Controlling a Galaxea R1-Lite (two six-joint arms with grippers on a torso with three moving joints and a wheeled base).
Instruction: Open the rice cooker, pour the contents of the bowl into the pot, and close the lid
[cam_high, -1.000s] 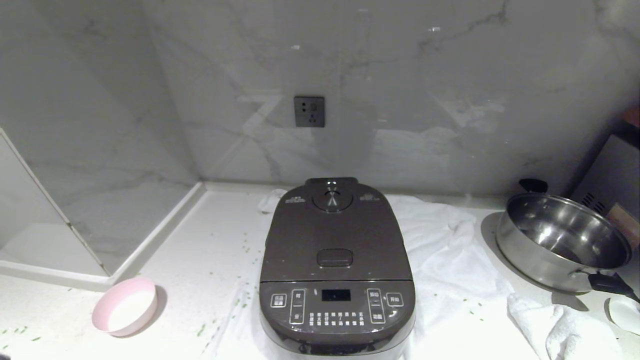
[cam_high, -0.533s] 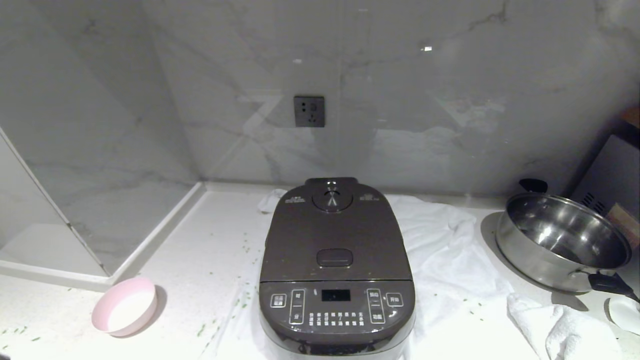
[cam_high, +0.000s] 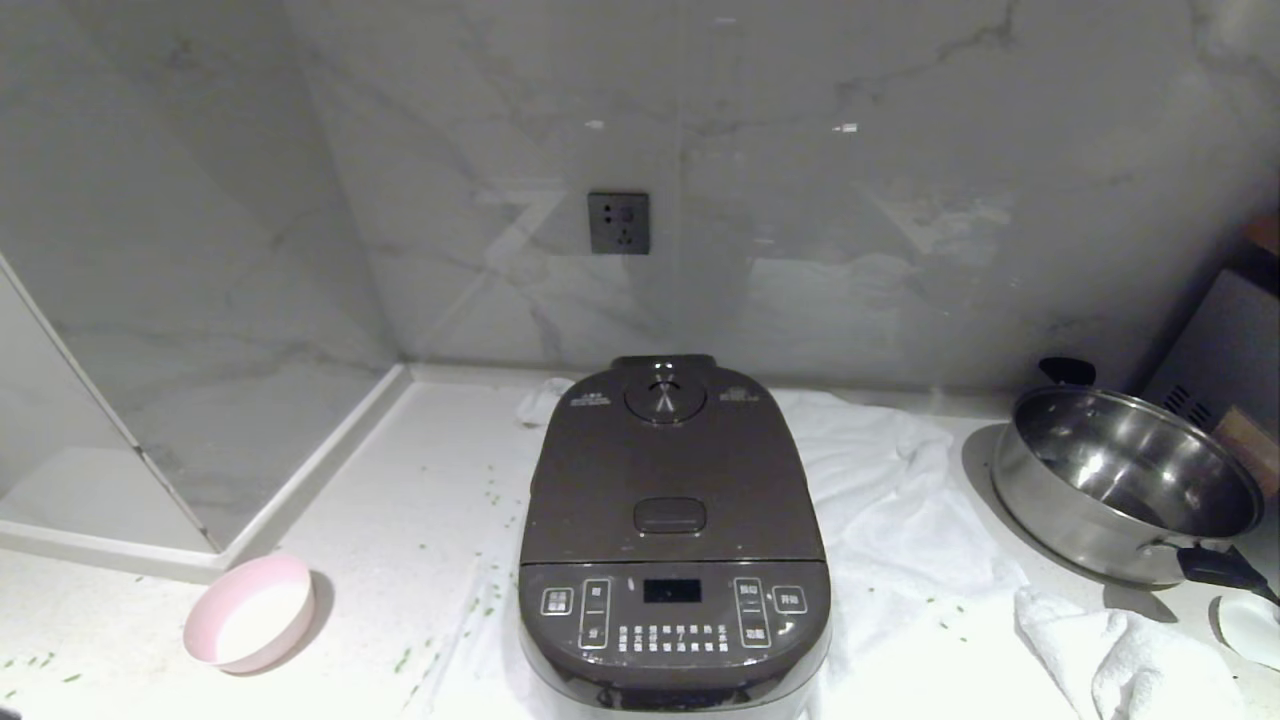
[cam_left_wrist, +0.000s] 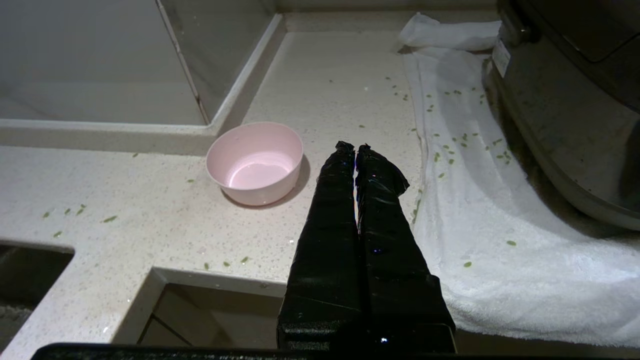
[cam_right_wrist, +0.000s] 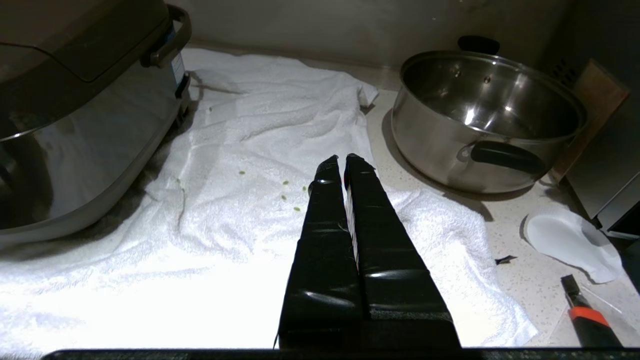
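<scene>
Nothing moved; rice cooker (cam_high: 674, 530) panel faces robot, lid (cam_high: 668, 460) apparently shut.

Rice cooker shut, bowl empty beside it

The dark brown-grey rice cooker (cam_high: 673, 540) sits upright on the bench with its lid (cam_high: 668, 465) closed flat, vent at the back, latch button near the front panel. The pale pink bowl (cam_high: 251, 612) stands upright, empty, to its left. Tiny green bits (cam_left_wrist: 462, 140) lie scattered around the cooker.

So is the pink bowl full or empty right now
Empty. The bowl stands upright on the counter, its bare inside showing; green bits lie scattered around.
</scene>
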